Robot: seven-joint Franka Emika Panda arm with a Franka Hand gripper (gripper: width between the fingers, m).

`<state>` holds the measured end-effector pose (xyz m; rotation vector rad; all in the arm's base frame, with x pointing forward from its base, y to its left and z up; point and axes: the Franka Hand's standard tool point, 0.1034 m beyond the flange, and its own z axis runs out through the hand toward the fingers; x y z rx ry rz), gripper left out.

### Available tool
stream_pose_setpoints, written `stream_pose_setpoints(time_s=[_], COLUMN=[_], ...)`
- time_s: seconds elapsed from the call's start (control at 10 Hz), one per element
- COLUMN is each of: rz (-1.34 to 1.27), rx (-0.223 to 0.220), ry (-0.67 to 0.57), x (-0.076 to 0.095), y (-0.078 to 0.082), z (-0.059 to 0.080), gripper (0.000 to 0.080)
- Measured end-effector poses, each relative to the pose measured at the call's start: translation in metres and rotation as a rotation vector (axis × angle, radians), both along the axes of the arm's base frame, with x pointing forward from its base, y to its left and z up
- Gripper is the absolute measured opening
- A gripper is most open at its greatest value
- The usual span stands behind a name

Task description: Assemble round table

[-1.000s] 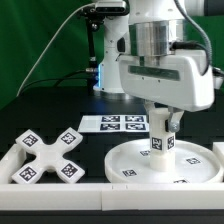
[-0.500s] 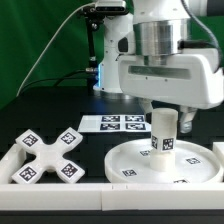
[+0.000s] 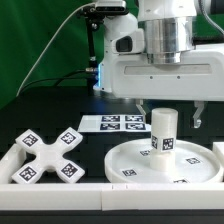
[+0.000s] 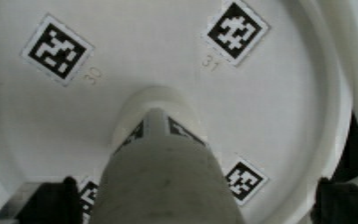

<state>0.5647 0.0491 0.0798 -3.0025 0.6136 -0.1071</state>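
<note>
Glossy white shells cover the arm (image 3: 126,42). A silver-grey metal cylinder (image 3: 166,38) sits at the wrist above the claw (image 3: 168,112), which has a broad white body and small grey fingers (image 3: 200,116).

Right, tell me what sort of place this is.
Most likely a robotics lab test bench. A marker board of printed tags lies on the black table. The white cross base, disc and post carry tags too, and a green backdrop hangs behind.

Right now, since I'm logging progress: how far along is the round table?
Done: the post stands upright on the disc. In hand: nothing gripped; the gripper hangs open astride the post's top. Left: the cross base lies apart at the exterior view's left, not yet joined.
</note>
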Motion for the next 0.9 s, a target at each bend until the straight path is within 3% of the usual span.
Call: stream_pose_setpoints(time_s=[0.2,0.6,0.9], rz=[0.492,0.749,0.762], rx=[-0.065,-0.107,-0.095], ry=[-0.059,-0.062,-0.012], x=[0.0051,0.0052,0.0002], y=[-0.0005,-0.0056,-0.0087], z=[0.0071,0.0069,0.0038], gripper=[0.0649,0.0649,0.0649])
